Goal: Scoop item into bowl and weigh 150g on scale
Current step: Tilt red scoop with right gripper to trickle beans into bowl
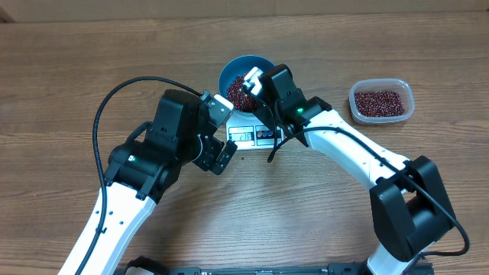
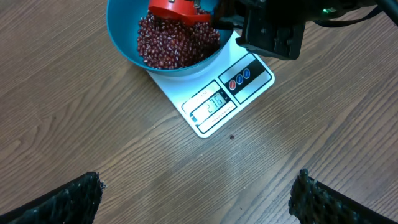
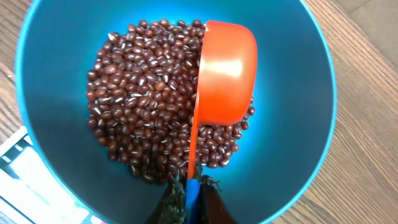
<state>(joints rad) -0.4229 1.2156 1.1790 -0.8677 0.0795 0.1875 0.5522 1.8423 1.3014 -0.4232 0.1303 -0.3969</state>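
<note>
The right gripper [image 3: 189, 193] pinches an orange scoop [image 3: 227, 74] over beans [image 3: 143, 106] in the bowl [image 3: 298, 143], upper centre on the scale [image 2: 217, 102]; the left gripper [image 2: 199, 200] gapes wide.

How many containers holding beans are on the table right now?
2. The blue bowl sits on the scale near the middle; the clear tub stands apart on the right arm's side. Others may be hidden from view.

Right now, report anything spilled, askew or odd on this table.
One dark speck, likely a stray bean, lies on the table just off the scale's display edge. The heaped beans sit inside the bowl, with the scoop in the right claw tipped over them. Nothing else stands out.
</note>
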